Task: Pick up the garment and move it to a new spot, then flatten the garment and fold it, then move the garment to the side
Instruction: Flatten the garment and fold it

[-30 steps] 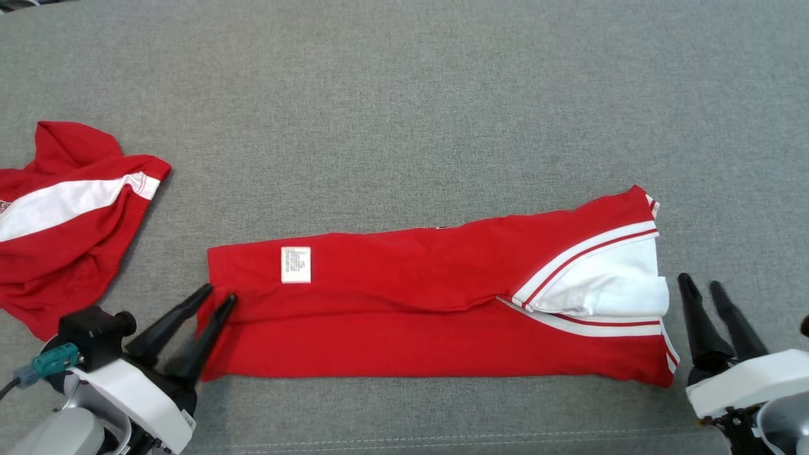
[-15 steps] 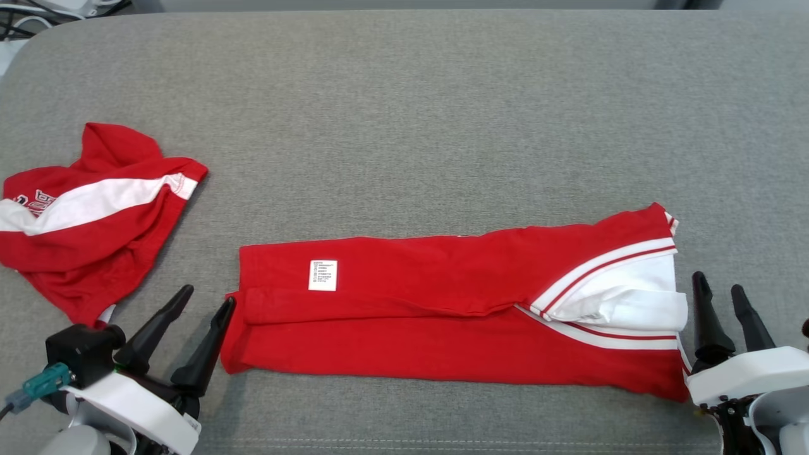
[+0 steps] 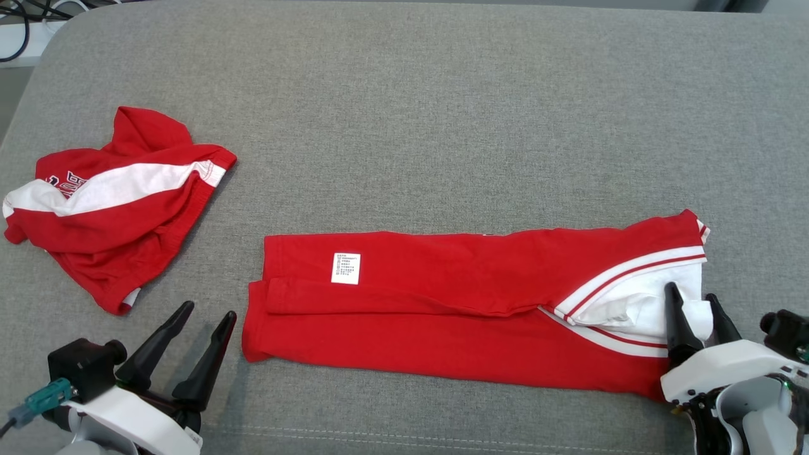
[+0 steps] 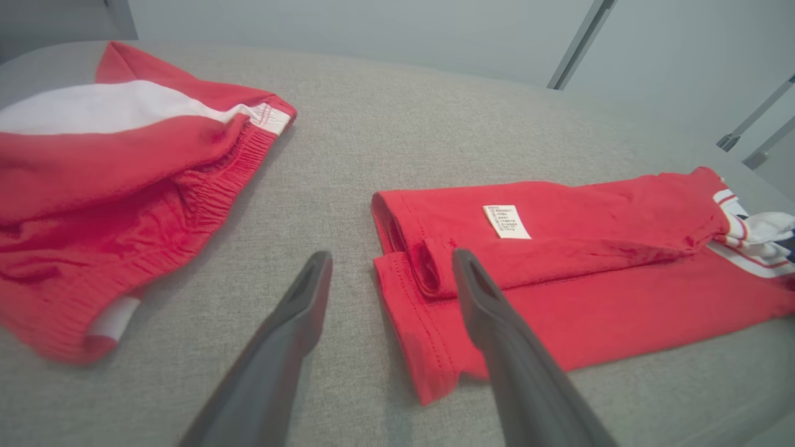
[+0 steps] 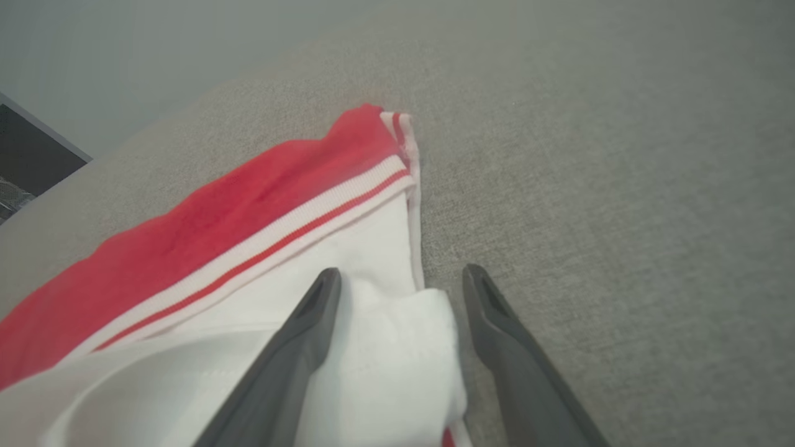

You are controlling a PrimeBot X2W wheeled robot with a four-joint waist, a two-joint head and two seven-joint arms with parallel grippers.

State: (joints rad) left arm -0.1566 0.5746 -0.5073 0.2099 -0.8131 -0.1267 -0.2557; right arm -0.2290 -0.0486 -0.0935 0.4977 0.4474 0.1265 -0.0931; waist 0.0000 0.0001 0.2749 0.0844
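- Grey cushion (image 3: 442, 126) is carrying two garments.
- Folded red T-shirt (image 3: 442, 309) is lying centre-right, strip running L-R.
- L gripper (image 3: 209, 309) is hovering just left of its left end, fingers spread, empty.
- R gripper (image 3: 691, 291) is straddling the white fold at the right end, fingers apart, not clamping.
- Red-white shorts (image 3: 120, 215) are lying crumpled far left.

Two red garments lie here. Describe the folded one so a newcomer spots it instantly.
On the grey cushion, look front and centre for the long flat red shirt. Unlike the crumpled red shorts at the left, it bears a small white label.
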